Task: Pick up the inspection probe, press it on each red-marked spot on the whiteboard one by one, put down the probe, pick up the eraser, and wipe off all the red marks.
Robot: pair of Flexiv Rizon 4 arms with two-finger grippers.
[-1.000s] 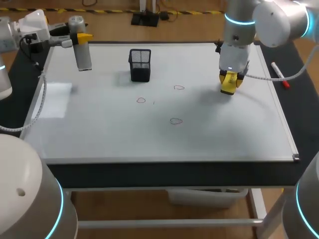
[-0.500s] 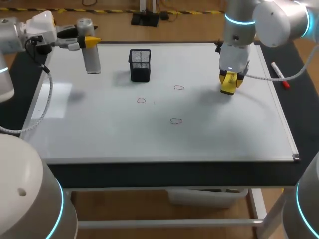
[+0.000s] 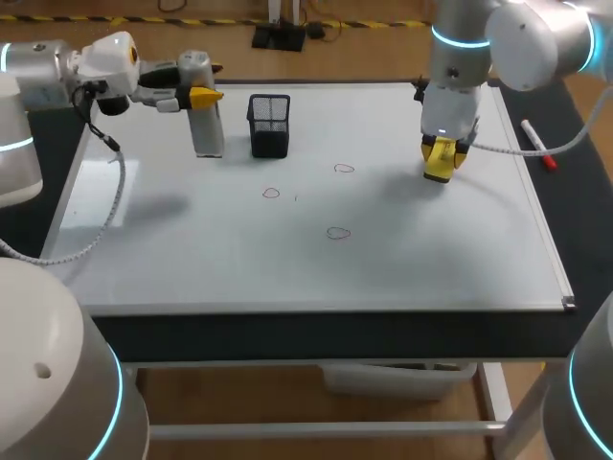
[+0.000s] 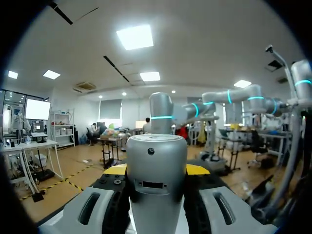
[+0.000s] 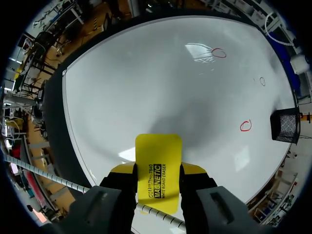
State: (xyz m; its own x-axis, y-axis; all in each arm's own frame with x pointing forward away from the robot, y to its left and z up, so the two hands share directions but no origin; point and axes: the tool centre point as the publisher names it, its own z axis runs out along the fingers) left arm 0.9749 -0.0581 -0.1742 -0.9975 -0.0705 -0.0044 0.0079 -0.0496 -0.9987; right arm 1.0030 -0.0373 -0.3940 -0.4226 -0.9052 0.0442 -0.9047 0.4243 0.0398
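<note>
My left gripper [image 3: 196,94] is shut on the grey cylindrical probe [image 3: 208,134], which hangs upright above the whiteboard's [image 3: 211,259] far left part, just left of the black mesh cup [image 3: 269,125]. In the left wrist view the probe [image 4: 157,195] fills the gap between the yellow tips of the gripper [image 4: 157,169]. My right gripper [image 3: 440,153] is shut on the yellow eraser [image 3: 438,168] over the far right of the board. The eraser [image 5: 158,151] sticks out ahead of that gripper [image 5: 158,170]. Three red marks [image 3: 271,193] [image 3: 344,169] [image 3: 337,232] lie mid-board; the right wrist view shows them too [image 5: 245,126].
A red-capped marker [image 3: 536,144] lies on the dark strip beyond the board's right edge. The mesh cup [image 5: 285,125] stands near the far edge, close to the probe. The board's metal frame [image 3: 565,299] runs along the front and sides.
My left arm has carried the probe to the right along the far edge, from the corner to just beside the mesh cup. The right arm and eraser have stayed put.
</note>
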